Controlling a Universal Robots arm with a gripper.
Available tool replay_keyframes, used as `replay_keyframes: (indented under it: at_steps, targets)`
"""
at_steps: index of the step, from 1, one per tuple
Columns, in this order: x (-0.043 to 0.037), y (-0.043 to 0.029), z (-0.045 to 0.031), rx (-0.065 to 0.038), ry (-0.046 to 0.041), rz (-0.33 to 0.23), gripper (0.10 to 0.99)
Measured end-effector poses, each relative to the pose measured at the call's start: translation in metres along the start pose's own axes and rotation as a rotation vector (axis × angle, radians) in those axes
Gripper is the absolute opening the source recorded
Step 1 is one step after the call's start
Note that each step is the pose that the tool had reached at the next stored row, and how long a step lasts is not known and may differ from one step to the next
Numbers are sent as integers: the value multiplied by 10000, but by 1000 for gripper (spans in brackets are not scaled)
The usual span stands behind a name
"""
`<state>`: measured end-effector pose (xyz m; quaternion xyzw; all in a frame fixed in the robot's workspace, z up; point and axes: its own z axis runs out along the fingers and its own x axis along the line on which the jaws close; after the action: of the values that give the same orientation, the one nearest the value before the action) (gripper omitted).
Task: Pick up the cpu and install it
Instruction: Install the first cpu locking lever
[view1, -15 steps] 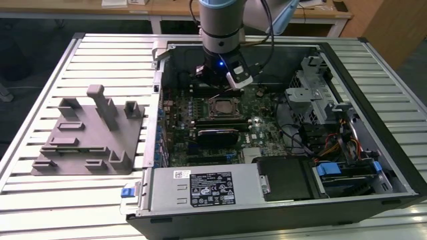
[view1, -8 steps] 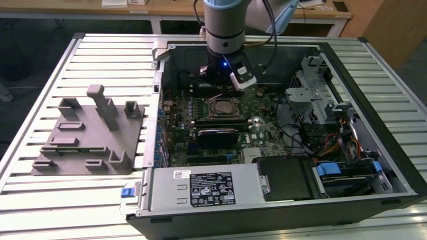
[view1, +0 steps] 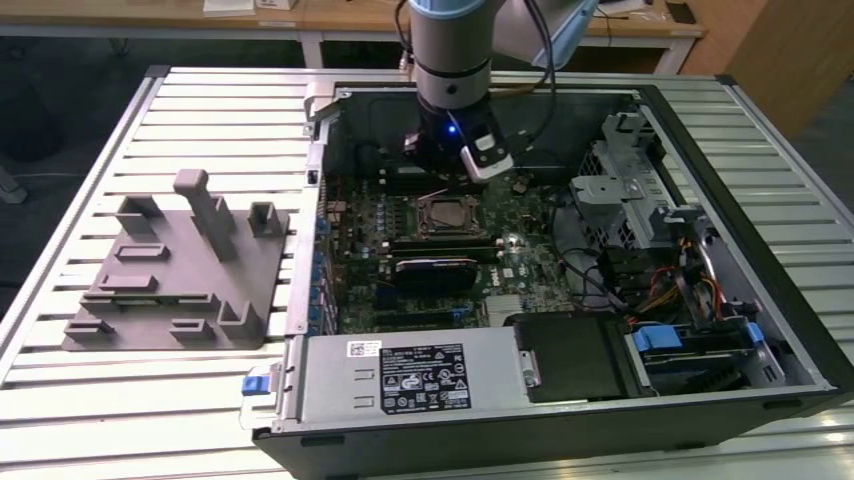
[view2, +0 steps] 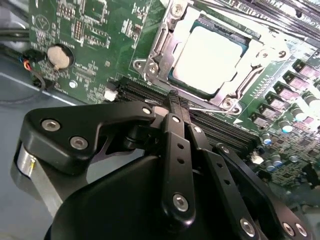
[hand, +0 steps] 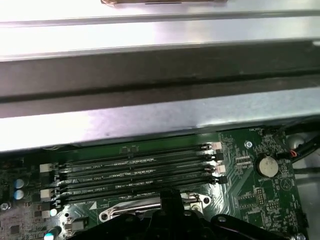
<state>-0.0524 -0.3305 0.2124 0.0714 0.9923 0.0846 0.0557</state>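
The cpu (view2: 210, 57), a pale silver square chip, lies inside the metal socket frame (view2: 155, 55) on the green motherboard; in the exterior view the socket (view1: 445, 215) sits mid-board inside the open computer case. My gripper (view2: 176, 99) hangs just beside the socket, over the black memory slots (hand: 132, 172), with its two black fingers pressed together and nothing between them. In the exterior view the gripper (view1: 447, 168) is just behind the socket, under the arm's wrist. Its tip (hand: 170, 196) also shows in the first wrist view.
A grey plastic fixture (view1: 174, 270) stands on the slatted table at the exterior view's left. The case wall (view1: 318, 200) rises beside the board. A power supply (view1: 414, 375) sits at the front, a drive cage (view1: 627, 190) with cables at the right. A coin battery (hand: 265, 165) lies near the slots.
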Motion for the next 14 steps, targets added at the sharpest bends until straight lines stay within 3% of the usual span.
replay_keyframes:
  at_steps: [7,12,14]
  targets:
    - [9,13,51,65,-284,324,106]
    - [28,57,80,74,-376,505,106]
    - [36,65,96,107,-453,834,106]
